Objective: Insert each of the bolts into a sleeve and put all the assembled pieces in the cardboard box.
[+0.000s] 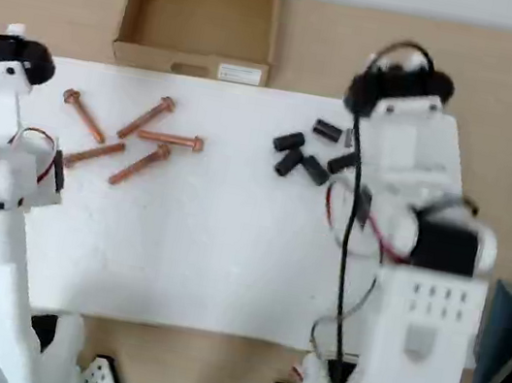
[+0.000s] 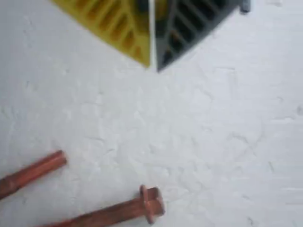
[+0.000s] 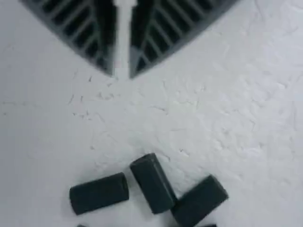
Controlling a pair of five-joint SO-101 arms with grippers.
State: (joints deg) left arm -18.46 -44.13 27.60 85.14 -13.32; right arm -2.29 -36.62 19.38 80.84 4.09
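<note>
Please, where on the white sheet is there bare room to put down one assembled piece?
The widest bare patch is the half of the white sheet away from the cardboard box. A narrower one lies between the bolts and the sleeves. Those two clusters are crowded. The box floor is bare too.

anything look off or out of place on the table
Nothing stands out: on the white foam sheet, copper-coloured metal bolts lie loose at left, black cylindrical sleeves cluster at right; the open cardboard box sits upright behind.
</note>
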